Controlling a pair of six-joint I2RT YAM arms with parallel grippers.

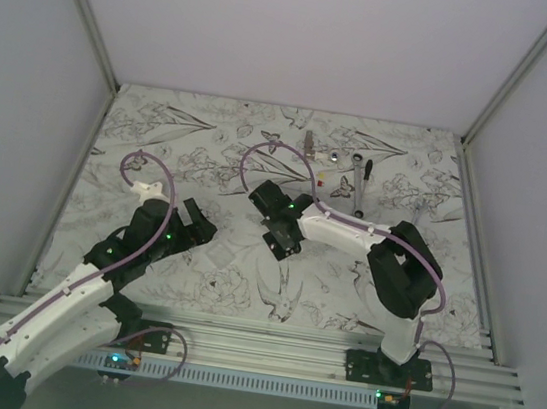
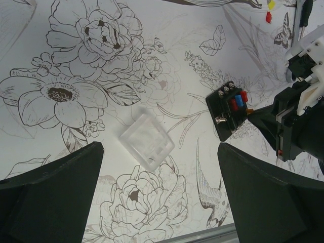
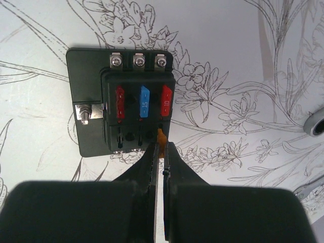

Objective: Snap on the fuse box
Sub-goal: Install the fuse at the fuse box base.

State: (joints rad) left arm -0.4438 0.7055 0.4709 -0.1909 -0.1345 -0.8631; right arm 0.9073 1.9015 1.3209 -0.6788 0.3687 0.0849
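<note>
Pinching orange fuse (image 3: 161,135), right hand (image 3: 162,150) at black fuse box (image 3: 86,101) w/ red/blue fuses (image 3: 144,101); left hand (image 2: 159,148) wide-open, empty.

The fuse box (image 3: 91,71) is a black square block lying flat, top up and uncovered; three screws (image 3: 137,61) line one edge, and red, blue and red fuses (image 3: 144,101) sit side by side

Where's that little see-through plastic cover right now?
The clear cover lies flat on the flowered table, framed by the open left pincer in its wrist view; the fuse box sits apart from it, toward that view's right.
</note>
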